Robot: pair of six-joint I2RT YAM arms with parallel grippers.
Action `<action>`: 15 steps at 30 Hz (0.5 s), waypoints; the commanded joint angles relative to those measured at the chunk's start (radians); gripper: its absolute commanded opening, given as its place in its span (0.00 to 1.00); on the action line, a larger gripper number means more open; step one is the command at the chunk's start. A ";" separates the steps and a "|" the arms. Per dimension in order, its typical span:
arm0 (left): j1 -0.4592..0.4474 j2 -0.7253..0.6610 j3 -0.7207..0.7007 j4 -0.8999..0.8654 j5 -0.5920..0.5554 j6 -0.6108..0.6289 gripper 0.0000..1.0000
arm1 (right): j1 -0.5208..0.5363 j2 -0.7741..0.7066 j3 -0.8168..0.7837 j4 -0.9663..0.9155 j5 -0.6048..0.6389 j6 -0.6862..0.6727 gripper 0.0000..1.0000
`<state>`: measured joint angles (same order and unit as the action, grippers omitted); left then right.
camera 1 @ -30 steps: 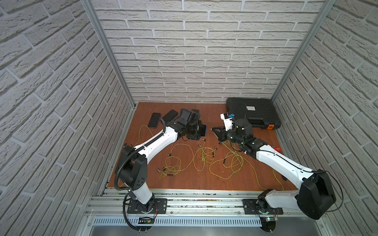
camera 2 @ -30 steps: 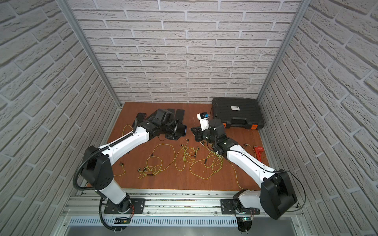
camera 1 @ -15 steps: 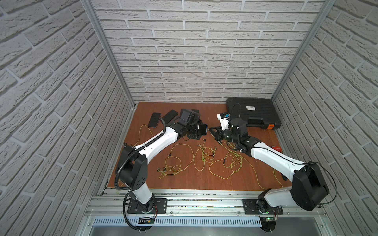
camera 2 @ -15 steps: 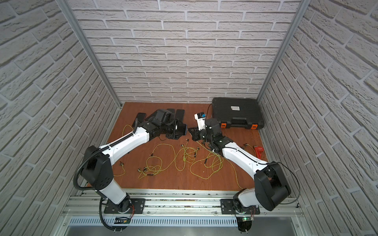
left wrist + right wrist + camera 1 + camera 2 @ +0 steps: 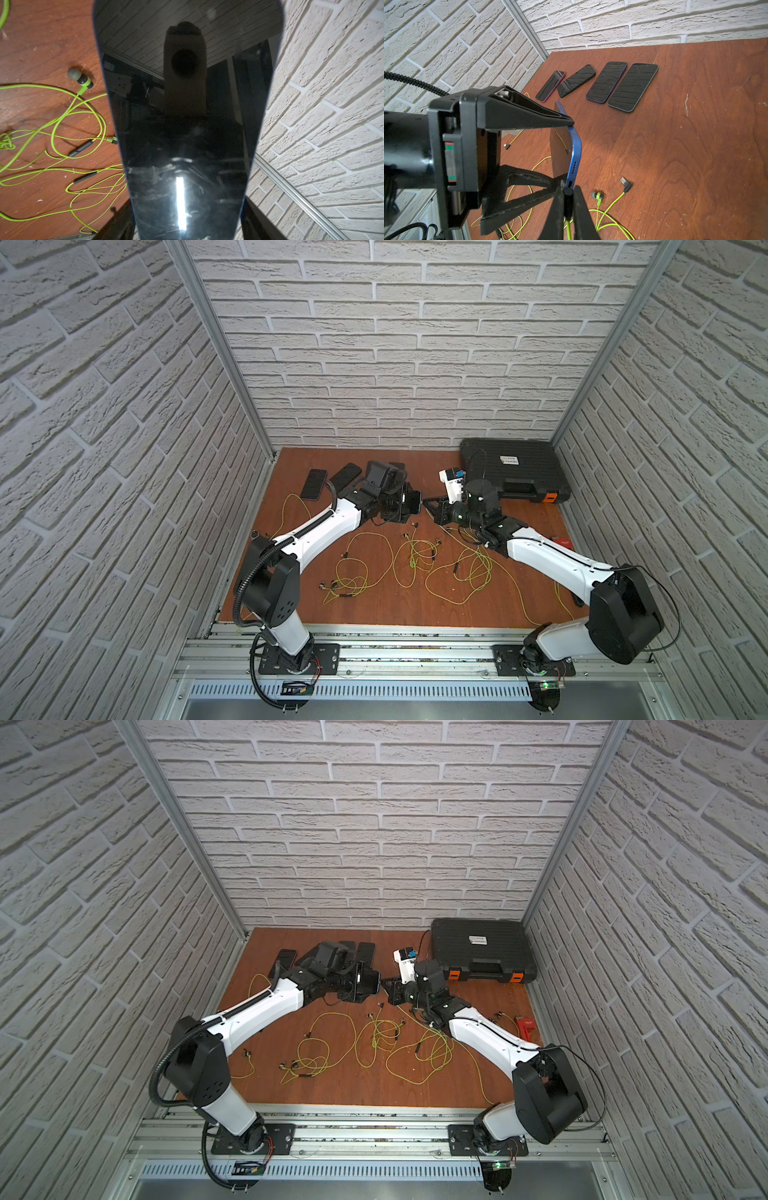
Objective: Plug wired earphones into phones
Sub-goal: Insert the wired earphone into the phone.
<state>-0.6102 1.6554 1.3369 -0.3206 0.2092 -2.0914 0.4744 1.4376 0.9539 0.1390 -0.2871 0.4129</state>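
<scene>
Since a second ago the right gripper (image 5: 568,188) has closed in on the held phone. Over the red-brown wooden tabletop (image 5: 374,610), the left gripper (image 5: 566,153) stands wide, clamping a flat black blue-edged smartphone (image 5: 576,149) on edge. Four more black smartphones (image 5: 632,87) lie flat beyond it. Loose yellow-green earphone cords (image 5: 415,560) sprawl nearby. The right jaws are pinched tight on a small dark plug (image 5: 568,192), just at the held phone's port.
</scene>
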 commanded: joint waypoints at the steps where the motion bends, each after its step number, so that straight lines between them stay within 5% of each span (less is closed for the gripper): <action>1: -0.003 -0.032 -0.013 0.073 -0.002 -0.051 0.00 | 0.007 -0.016 0.001 0.047 0.017 0.007 0.06; 15: -0.003 -0.039 -0.016 0.088 -0.004 -0.046 0.00 | 0.007 0.000 0.000 0.045 0.025 0.029 0.06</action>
<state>-0.6102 1.6550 1.3281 -0.3092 0.2066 -2.0918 0.4744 1.4376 0.9539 0.1390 -0.2592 0.4259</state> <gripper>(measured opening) 0.738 0.099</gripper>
